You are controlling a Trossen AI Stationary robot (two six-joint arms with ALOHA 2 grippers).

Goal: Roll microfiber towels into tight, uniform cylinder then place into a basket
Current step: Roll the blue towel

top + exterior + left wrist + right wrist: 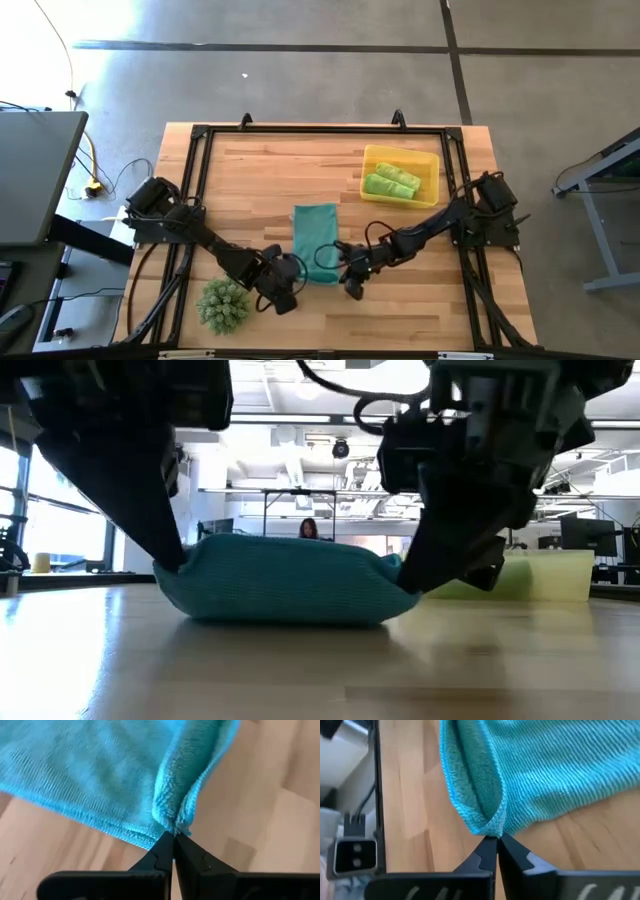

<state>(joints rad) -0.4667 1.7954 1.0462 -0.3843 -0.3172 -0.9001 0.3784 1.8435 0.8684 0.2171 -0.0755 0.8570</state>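
Observation:
A teal-blue microfiber towel [315, 235] lies lengthwise on the wooden table's middle, and its near end [290, 595] bulges up off the wood. My left gripper [299, 270] is shut on the near left corner. My right gripper [343, 268] is shut on the near right corner. The yellow basket [432, 160] stands at the far right with two rolled lime-green towels [392, 180] lying in it. My left gripper pinches the towel's near left corner [172, 826] at the very tips of its two fingers, where the cloth is bunched into a fold of more than one layer. The fingers slant down from the near left. The corner is raised and the rest lies on the table. My right gripper pinches the near right corner [492, 827] at its fingertips, where the hemmed edge is doubled over into a fold. It slants down from the near right side. That corner is held a little above the wood, and the cloth runs slack away from it.
A spiky green ball-shaped plant [222, 305] sits near the table's front left, close to my left arm. A black frame [320, 128] runs around the tabletop. Bare wood lies between the towel and the basket and along the near edge.

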